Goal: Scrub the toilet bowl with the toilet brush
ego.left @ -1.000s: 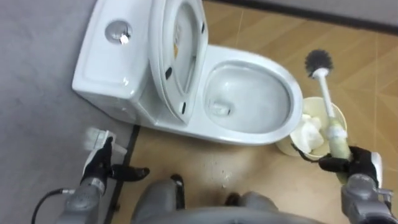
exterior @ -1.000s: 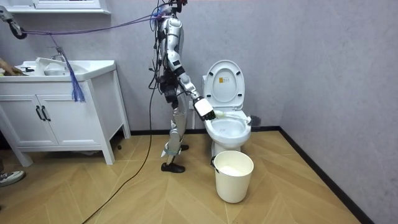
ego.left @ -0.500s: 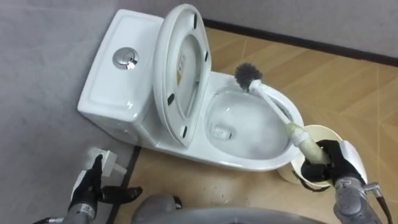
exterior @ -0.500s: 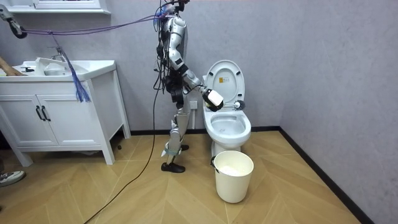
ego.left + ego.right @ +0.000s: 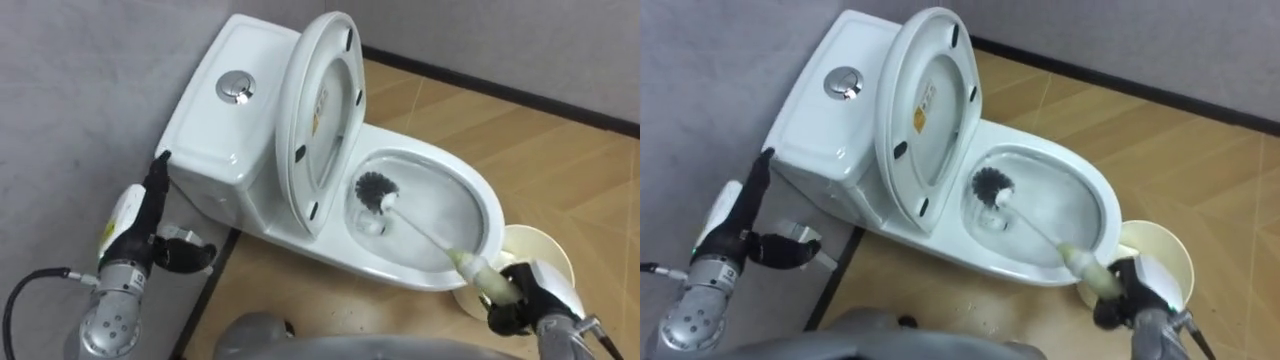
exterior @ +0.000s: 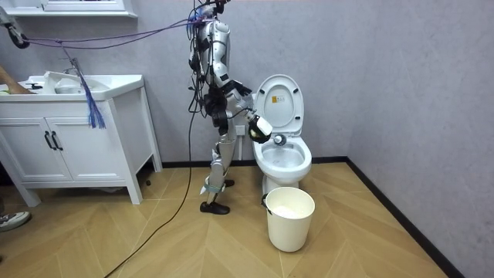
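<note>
Since half a second ago the brush (image 5: 418, 230) has come off the far rim and its dark bristle head is now down inside the bowl (image 5: 482, 203), low on the side nearest the raised lid (image 5: 325, 110). My head camera shifted as well, so the toilet (image 5: 225, 130) sits differently in view without having moved.

I have the right hand (image 5: 530, 300) at the lower right, fingers wrapped round the pale grip of the brush. The white shaft slants from there up and left over the near rim into the bowl. Whether the bristles press on the porcelain I cannot tell.

I see the left hand (image 5: 140, 225) beside the tank, at its lower left, fingers straight and pointing up, thumb out, holding nothing.

A cream bucket (image 5: 548, 252) stands on the wood floor just beside the bowl, behind the right hand. From the room view, the robot stands upright at the toilet's side, on the room view's left of it, with the bucket in front of the bowl.
</note>
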{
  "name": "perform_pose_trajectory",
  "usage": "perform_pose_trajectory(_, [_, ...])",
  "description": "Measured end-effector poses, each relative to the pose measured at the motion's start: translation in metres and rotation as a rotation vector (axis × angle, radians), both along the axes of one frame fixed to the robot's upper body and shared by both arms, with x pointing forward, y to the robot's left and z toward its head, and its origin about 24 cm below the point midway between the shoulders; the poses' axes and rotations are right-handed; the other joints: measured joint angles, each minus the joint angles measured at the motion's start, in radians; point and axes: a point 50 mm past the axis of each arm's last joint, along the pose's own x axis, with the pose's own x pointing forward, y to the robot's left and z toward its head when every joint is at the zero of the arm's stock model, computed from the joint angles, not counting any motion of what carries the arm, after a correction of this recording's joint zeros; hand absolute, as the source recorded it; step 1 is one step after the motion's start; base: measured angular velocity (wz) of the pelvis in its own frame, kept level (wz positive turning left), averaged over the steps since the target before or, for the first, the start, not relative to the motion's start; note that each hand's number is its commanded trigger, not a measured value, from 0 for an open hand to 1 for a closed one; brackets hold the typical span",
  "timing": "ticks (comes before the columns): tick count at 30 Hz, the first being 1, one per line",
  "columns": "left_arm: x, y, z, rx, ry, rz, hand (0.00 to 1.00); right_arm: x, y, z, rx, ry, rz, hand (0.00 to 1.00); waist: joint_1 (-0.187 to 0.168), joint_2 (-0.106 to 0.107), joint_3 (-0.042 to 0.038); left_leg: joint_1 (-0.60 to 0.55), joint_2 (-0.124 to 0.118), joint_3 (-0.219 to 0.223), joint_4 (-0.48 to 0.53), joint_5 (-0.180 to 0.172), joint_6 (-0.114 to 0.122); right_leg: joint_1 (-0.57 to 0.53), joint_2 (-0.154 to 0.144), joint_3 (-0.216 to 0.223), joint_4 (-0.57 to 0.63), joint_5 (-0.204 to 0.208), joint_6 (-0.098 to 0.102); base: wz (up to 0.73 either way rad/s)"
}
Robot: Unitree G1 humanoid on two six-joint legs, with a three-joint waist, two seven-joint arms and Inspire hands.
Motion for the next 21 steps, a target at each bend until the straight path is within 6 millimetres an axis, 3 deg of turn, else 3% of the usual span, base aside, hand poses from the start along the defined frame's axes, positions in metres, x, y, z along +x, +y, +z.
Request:
perform_pose_trajectory(10, [0.026,-0.01,0.033,0.138,-0.341,0.025,0.0,-0.029,-0.008,-0.012,-0.014,0.152,-0.028,1.0,-0.016,0.001,0.002,-0.011,-0.001,-0.003,-0.002,0.002,-0.001,-0.006,0.003,0.002,-0.012,0.001,-0.002,0.0])
perform_pose_trajectory(16, [0.035,-0.03,0.04,0.139,-0.405,-0.09,0.0,-0.016,-0.008,-0.011,-0.009,0.153,0.002,1.0,-0.019,0.0,0.0024,-0.019,0.0,0.005,-0.003,0.002,-0.001,-0.021,0.002,0.009,-0.011,0.001,-0.002,-0.03])
perform_pose_trajectory(21, [0.037,-0.036,0.02,0.13,-0.317,-0.154,0.0,0.011,-0.006,-0.008,-0.02,0.12,0.088,1.0,-0.029,0.003,0.004,-0.019,0.001,0.014,-0.002,0.002,-0.001,-0.026,0.002,0.027,-0.011,0.001,-0.002,-0.06])
